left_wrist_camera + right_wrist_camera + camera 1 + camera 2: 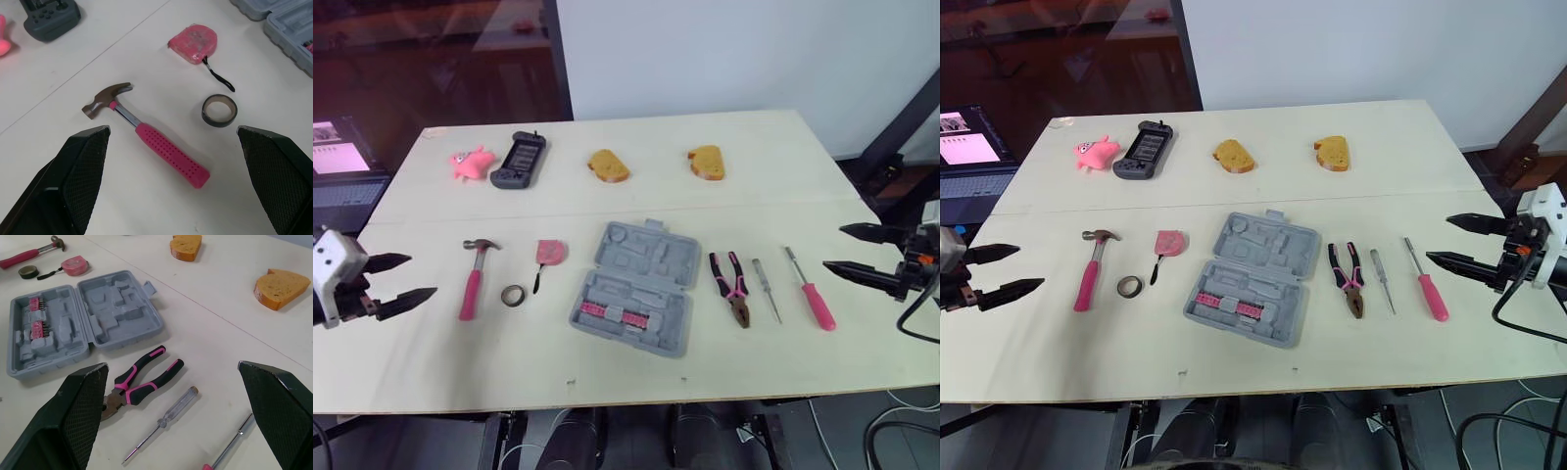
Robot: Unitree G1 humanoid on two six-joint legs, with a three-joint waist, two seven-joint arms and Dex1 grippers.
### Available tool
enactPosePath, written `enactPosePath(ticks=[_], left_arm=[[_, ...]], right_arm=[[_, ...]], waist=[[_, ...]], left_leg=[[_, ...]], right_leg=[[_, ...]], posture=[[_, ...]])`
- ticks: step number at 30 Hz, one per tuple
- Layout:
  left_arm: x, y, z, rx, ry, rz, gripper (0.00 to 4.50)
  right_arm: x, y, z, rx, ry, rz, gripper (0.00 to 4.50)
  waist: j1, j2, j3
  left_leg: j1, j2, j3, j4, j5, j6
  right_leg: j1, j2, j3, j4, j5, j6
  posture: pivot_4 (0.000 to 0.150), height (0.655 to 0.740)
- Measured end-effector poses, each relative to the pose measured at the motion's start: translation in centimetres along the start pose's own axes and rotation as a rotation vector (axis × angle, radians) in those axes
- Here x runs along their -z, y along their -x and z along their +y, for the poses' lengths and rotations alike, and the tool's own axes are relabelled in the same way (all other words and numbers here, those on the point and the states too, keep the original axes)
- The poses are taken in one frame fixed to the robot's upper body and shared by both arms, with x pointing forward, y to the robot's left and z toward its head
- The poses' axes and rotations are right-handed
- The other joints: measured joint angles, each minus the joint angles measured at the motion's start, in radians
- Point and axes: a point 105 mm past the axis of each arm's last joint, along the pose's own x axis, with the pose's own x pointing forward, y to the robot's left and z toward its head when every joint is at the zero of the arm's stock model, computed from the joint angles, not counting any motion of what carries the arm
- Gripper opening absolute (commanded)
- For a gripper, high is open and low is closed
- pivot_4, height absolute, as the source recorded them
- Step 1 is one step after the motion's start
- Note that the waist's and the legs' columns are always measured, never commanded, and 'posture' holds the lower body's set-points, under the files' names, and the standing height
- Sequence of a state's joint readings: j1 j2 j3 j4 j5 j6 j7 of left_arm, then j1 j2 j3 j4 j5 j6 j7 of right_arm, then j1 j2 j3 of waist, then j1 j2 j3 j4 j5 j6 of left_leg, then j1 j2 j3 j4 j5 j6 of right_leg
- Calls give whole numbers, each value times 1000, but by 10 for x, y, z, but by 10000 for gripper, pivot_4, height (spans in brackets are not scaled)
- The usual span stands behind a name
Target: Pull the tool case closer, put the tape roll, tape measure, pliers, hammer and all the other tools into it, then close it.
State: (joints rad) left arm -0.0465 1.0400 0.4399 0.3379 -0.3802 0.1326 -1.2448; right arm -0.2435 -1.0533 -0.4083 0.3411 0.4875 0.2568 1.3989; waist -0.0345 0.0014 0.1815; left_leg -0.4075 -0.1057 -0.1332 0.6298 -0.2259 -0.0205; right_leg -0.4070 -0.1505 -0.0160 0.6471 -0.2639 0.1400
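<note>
The left gripper (423, 276) is open, its two fingers spread wide, and it hangs empty above the table near its left edge, well to the left of the case (634, 287). The right gripper (833, 247) is open as well and holds nothing. It sits well to the right of the case, fingertips pointing toward it.

The case lies open and flat on the table (754, 196), turned a little askew. Its lid half is on the far side. The near half holds two rows of pink bits (607, 311), and the other moulded pockets are bare.

Left of the case:
- The tape measure (551, 253) is nearest, level with the lid, its black strap trailing toward the robot.
- The roll (514, 295) lies flat just left of the strap's end, apart from it.
- The hammer (473, 279) is farther left, head away from the robot and pink handle toward it.

Right of the case:
- The pliers (734, 286) lie just beside it, handles on the far side, nose toward the robot.
- The clear screwdriver (766, 289) comes next.
- The pink screwdriver (811, 291) is farthest right, near the right gripper.

Beyond the case:
- A bread slice (608, 165) and a second bread slice (707, 163) sit apart from each other.
- A dark handheld (519, 160) and a pink toy (470, 162) lie farther left, side by side.
- A laptop (342, 166) sits off the table's left side.
</note>
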Motion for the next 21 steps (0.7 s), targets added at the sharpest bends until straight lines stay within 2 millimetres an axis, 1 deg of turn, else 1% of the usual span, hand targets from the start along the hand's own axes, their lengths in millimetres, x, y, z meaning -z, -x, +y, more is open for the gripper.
enactPosePath(ticks=[6,12,15,18,21], left_arm=[[-2,2,2,8,8,4,43660],[-9,0,4,16,-1,-18,43660],[-8,-2,3,36,17,-12,43660],[-12,-6,2,64,27,-21,43660],[-22,-12,0,107,30,-37,43660]], right_arm=[[0,0,0,-2,6,0,45000],[0,0,0,-2,-2,1,45000],[4,0,2,-6,-23,8,45000],[8,-3,9,-20,-34,27,45000],[7,-6,19,-39,-49,36,45000]], waist=[[0,0,0],[1,0,0],[2,0,0],[4,0,0],[13,0,0]], left_leg=[[0,0,0,0,0,0],[0,0,1,0,0,0],[0,0,1,0,0,0],[0,0,1,0,0,0],[0,0,1,0,0,0]], right_leg=[[0,0,0,0,0,0],[0,0,1,0,0,0],[0,0,1,0,0,0],[0,0,1,0,0,0],[-1,0,2,0,0,0]], posture=[[1500,7400],[1500,7400],[1500,7400],[1500,7400],[1500,7400]])
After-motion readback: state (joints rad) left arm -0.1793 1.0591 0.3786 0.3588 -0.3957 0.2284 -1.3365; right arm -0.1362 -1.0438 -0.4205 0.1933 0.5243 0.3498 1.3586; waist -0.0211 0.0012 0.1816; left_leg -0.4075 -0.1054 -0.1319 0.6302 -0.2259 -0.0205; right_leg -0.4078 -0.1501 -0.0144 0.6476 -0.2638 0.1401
